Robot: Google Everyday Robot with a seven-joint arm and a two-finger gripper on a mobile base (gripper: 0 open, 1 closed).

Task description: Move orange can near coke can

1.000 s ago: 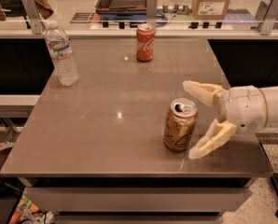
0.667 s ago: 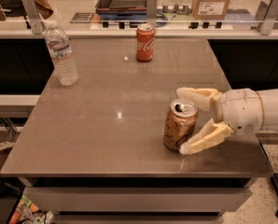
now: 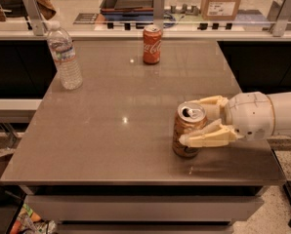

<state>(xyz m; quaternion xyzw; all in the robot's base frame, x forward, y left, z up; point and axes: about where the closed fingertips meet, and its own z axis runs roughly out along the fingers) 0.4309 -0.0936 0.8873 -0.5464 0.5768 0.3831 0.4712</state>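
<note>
grey counter [image 3: 111, 145] holds the orange can [image 3: 186, 147] well in front and right of the coke can [image 3: 152, 44], where the gripper [image 3: 188, 123] is closing both jaws around its middle; probably light, thin-walled and slippery, so a gentle mid-body hold seems best.

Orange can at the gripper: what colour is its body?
The orange can is golden-orange with a silver top, camera view; the gripper is closing on it.

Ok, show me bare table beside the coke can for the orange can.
Bare table lies left of the coke can toward the water bottle, and to its right and front. Crowded only front-right, where the gripper is closing on the orange can.
</note>
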